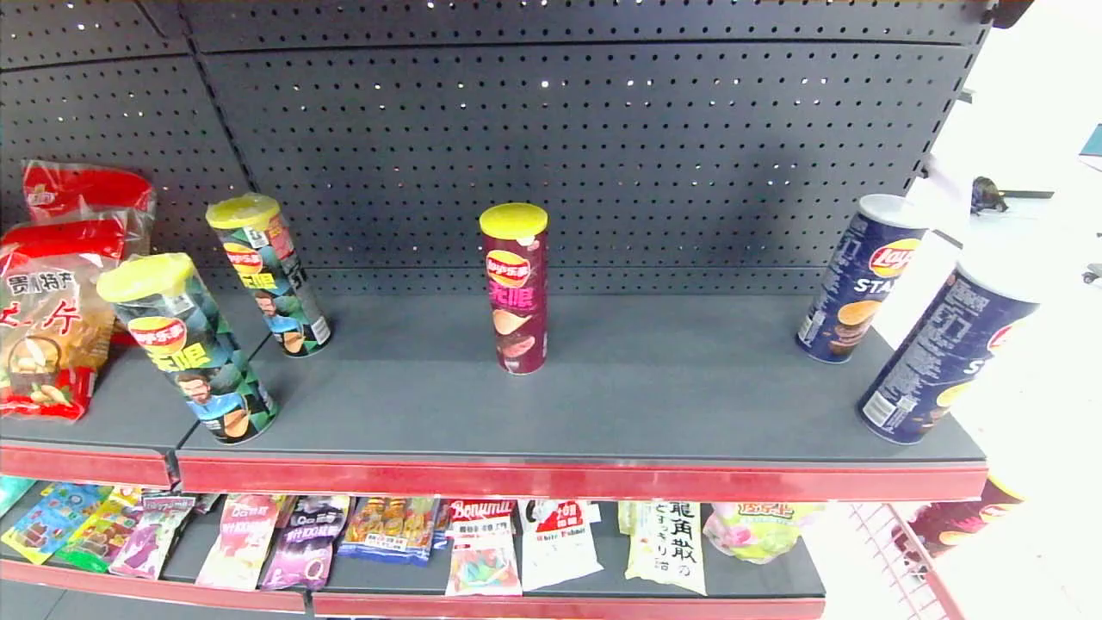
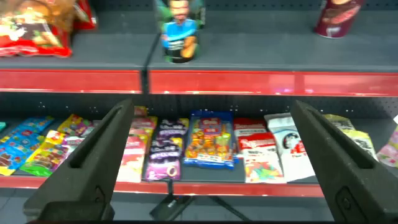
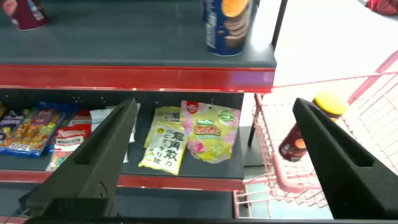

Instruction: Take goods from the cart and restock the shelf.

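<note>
A dark shelf board (image 1: 654,405) with a red front edge carries upright chip cans: a maroon can (image 1: 515,288) in the middle, two green cans (image 1: 191,349) on the left and two blue cans (image 1: 859,277) on the right. A pink wire cart (image 3: 348,87) stands to the right of the shelf, with a maroon can with a yellow lid (image 3: 311,127) lying inside. My left gripper (image 2: 212,106) is open and holds nothing, facing the lower shelf below the front green can (image 2: 180,34). My right gripper (image 3: 216,104) is open and holds nothing, in front of the shelf's right end, under a blue can (image 3: 227,25).
Red snack bags (image 1: 52,293) fill the left end of the upper shelf. The lower shelf (image 1: 740,581) holds a row of flat snack packets (image 1: 482,542). A perforated back panel (image 1: 551,146) closes the shelf behind. Bare board lies between the maroon can and the blue cans.
</note>
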Motion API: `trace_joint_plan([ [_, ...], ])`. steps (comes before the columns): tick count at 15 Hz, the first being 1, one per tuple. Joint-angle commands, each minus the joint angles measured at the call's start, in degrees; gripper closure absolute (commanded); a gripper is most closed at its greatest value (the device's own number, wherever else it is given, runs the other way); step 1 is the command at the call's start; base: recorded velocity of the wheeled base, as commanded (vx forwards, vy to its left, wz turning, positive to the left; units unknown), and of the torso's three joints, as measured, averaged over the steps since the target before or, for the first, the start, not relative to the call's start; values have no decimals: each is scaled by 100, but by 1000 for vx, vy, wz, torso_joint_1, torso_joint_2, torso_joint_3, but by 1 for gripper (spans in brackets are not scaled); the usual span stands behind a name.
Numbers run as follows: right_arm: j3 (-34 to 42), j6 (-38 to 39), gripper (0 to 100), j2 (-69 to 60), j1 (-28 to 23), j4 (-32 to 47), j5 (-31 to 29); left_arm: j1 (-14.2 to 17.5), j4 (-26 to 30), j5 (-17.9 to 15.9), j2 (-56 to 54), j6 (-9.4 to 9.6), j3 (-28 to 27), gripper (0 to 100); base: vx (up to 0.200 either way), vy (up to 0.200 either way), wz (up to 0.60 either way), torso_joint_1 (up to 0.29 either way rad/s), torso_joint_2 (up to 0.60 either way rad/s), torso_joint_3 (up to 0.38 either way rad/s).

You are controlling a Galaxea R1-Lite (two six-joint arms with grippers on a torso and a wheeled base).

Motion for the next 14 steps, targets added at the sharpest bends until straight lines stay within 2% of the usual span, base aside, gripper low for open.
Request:
trace_joint_plan([
  [1,0,0,0,2,4,0,2,2,0,2,5,-2,1,0,0,-200,0,2,2,-2],
  [2,0,0,0,2,4,0,2,2,0,2,5,-2,1,0,0,-200,0,-2,2,2],
  [8,0,0,0,2,4,0,2,2,0,2,5,-11,1,0,-200,-200,0,6,2,3],
  [14,0,0,0,2,4,9,2,2,0,-7,5,-20,1,0,0,0,0,0,0,0],
])
